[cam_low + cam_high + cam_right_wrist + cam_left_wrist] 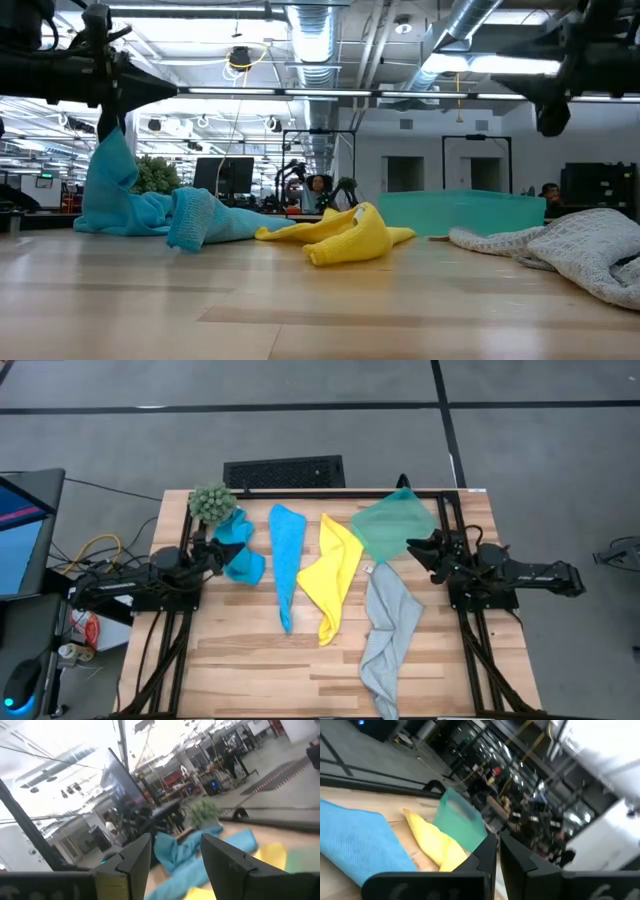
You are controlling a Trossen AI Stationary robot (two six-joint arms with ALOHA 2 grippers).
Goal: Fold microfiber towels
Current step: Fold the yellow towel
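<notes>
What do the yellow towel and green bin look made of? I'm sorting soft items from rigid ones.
Yellow towel: soft matte cloth, probably microfiber; it lies limp in rumpled folds.
Green bin: likely translucent plastic; straight, stiff walls, smooth surface, light showing through.

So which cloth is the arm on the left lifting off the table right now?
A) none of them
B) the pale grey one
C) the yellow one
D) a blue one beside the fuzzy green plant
D: the left gripper is shut on the bunched blue towel next to the fuzzy green plant, and the low view shows that cloth's corner pulled up off the table.
</notes>
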